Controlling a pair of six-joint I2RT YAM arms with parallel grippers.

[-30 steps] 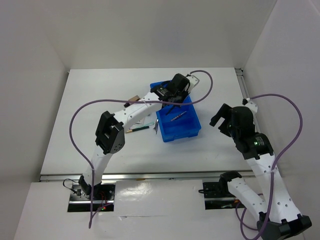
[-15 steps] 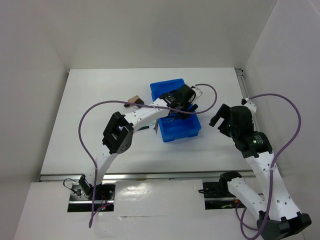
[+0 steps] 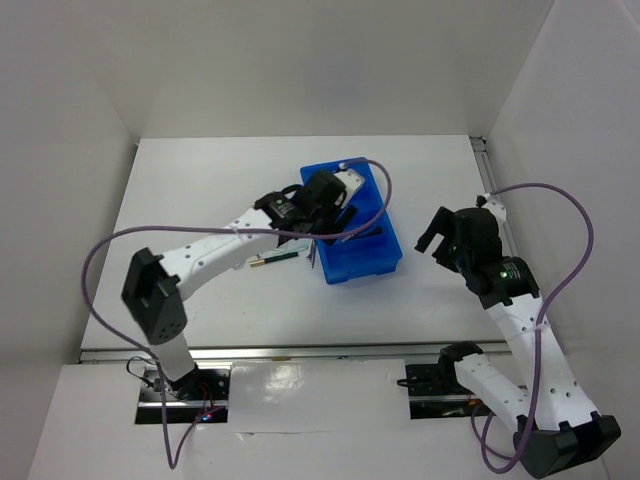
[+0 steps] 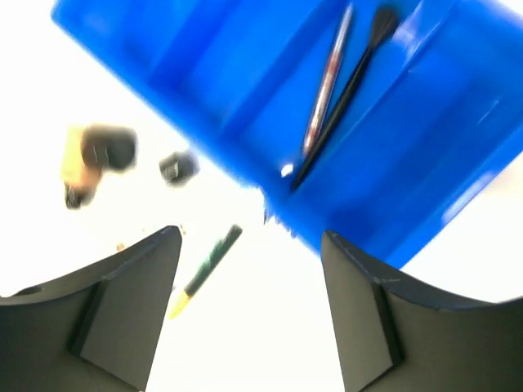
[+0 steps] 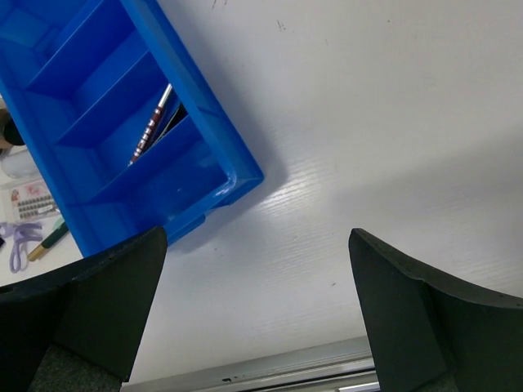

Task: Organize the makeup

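If the released left gripper [image 4: 251, 237] (right gripper [image 5: 257, 235] likewise) drops crooked, the green pencil [image 4: 208, 263] may skid toward the left edge.

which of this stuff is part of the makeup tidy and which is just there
Job: green pencil on the table; reddish pencil and black brush, already in the blue tray; tan bottle, blurred; printed packet; lilac loop.
Just there: the blue tray itself, only the holder; purple cable.
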